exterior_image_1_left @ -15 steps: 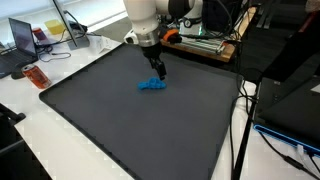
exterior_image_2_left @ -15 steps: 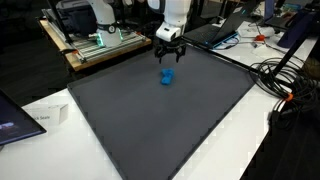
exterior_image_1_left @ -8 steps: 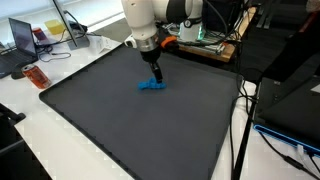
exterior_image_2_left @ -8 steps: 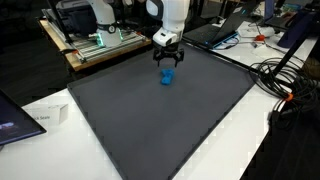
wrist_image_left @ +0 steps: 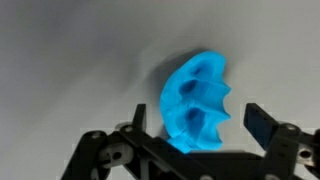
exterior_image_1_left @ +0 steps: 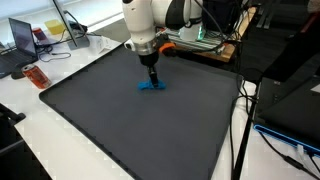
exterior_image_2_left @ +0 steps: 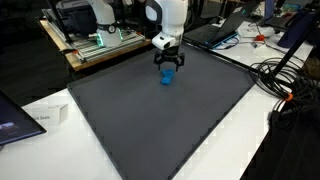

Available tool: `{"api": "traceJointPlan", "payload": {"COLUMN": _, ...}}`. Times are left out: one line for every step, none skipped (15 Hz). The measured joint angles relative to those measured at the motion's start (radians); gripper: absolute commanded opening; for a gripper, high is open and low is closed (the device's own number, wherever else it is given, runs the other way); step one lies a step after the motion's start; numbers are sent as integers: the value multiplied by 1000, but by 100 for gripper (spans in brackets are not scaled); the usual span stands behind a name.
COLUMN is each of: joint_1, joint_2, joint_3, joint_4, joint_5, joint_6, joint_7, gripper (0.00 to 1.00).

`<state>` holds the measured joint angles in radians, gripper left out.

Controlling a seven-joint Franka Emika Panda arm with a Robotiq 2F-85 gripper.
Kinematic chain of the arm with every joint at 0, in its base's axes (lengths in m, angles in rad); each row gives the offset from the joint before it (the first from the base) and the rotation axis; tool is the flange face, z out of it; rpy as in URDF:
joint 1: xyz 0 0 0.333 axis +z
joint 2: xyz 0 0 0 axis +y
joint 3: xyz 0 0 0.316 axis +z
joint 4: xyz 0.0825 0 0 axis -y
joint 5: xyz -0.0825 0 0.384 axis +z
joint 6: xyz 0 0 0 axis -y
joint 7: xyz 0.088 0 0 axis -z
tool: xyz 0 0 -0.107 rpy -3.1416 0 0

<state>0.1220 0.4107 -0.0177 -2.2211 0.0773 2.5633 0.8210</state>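
My end effector (exterior_image_2_left: 169, 67) stands apart over the toy (wrist_image_left: 197, 100) — likely light, stiff plastic; I'd pinch its flanks.

**Work surface and contents**

White table (exterior_image_1_left: 25, 112), its top largely covered by one large dark grey mat (exterior_image_1_left: 130, 130).

On the mat: a single blue plastic piece (exterior_image_1_left: 152, 86), lying towards the far edge, well apart from the mat's borders.

On the bare white margin: a red can (exterior_image_1_left: 35, 76) just beside a mat corner; a small white box (exterior_image_2_left: 48, 114) near the mat edge; tangled black cables (exterior_image_2_left: 283, 85) along another side.
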Motion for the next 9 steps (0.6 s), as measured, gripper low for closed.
{"api": "traceJointPlan", "payload": {"joint_1": 1, "joint_2": 5, "joint_3": -1, "joint_4": 0, "joint_5": 0, "joint_6": 1, "joint_7": 5, "gripper": 72}}
{"api": "traceJointPlan", "payload": {"joint_1": 1, "joint_2": 8, "joint_3": -1, "joint_4": 0, "joint_5": 0, "joint_6": 3, "joint_7": 7, "gripper": 69}}
{"api": "traceJointPlan", "payload": {"joint_1": 3, "joint_2": 10, "joint_3": -2, "joint_4": 1, "joint_5": 0, "joint_6": 6, "joint_7": 8, "gripper": 68}}
{"api": "traceJointPlan", "payload": {"joint_1": 5, "joint_2": 13, "joint_3": -4, "joint_4": 1, "joint_5": -1, "joint_6": 8, "joint_7": 8, "gripper": 61}}
{"api": "traceJointPlan", "payload": {"joint_1": 9, "joint_2": 16, "joint_3": -8, "joint_4": 2, "joint_5": -2, "joint_6": 10, "joint_7": 9, "gripper": 54}}
{"api": "traceJointPlan", "payload": {"joint_1": 14, "joint_2": 19, "joint_3": -13, "joint_4": 3, "joint_5": -3, "joint_6": 14, "joint_7": 9, "gripper": 45}}
{"api": "traceJointPlan", "payload": {"joint_1": 20, "joint_2": 22, "joint_3": -19, "joint_4": 4, "joint_5": -4, "joint_6": 19, "joint_7": 10, "gripper": 39}}
{"api": "traceJointPlan", "payload": {"joint_1": 27, "joint_2": 23, "joint_3": -26, "joint_4": 6, "joint_5": -5, "joint_6": 21, "joint_7": 10, "gripper": 34}}
{"api": "traceJointPlan", "payload": {"joint_1": 33, "joint_2": 23, "joint_3": -31, "joint_4": 8, "joint_5": -5, "joint_6": 21, "joint_7": 10, "gripper": 27}}
